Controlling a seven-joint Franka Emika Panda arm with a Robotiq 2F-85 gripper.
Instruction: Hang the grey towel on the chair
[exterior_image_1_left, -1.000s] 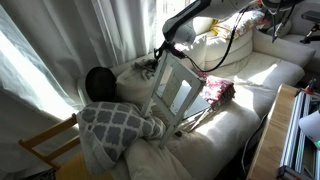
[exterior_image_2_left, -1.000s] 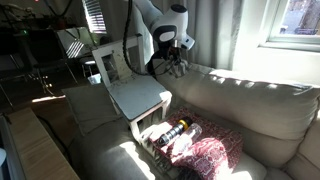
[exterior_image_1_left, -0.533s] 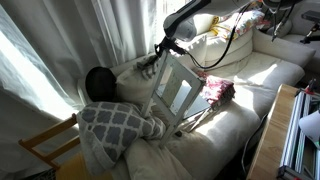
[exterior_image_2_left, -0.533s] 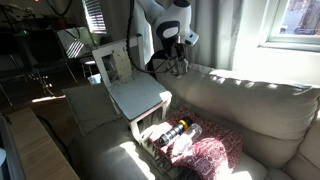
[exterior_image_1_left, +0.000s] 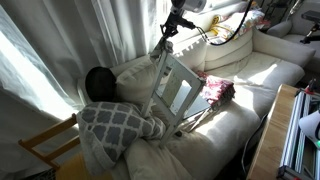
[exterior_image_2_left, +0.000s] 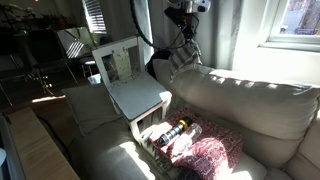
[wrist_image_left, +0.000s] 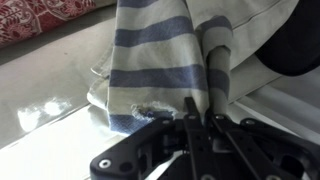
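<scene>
My gripper (exterior_image_1_left: 173, 22) is shut on the grey-blue and white striped towel (exterior_image_1_left: 161, 44) and holds it up above the sofa back. In the other exterior view the gripper (exterior_image_2_left: 186, 20) is high up and the towel (exterior_image_2_left: 184, 48) hangs below it. In the wrist view the fingers (wrist_image_left: 203, 108) pinch a fold of the towel (wrist_image_left: 160, 55), which drapes away from them. The small white chair (exterior_image_1_left: 176, 90) stands tilted on the sofa, just below and beside the towel. It also shows in an exterior view (exterior_image_2_left: 128, 84).
The chair rests on a cream sofa (exterior_image_1_left: 250, 75). A red patterned cloth (exterior_image_1_left: 218, 92) lies beside the chair, with a bottle (exterior_image_2_left: 172, 132) near it. A dark round cushion (exterior_image_1_left: 98, 82), a checked blanket (exterior_image_1_left: 115, 125) and a wooden chair (exterior_image_1_left: 45, 145) sit at the sofa's end. Curtains hang behind.
My gripper has risen from the sofa back, lifting the striped towel with it. The chair has not moved.
</scene>
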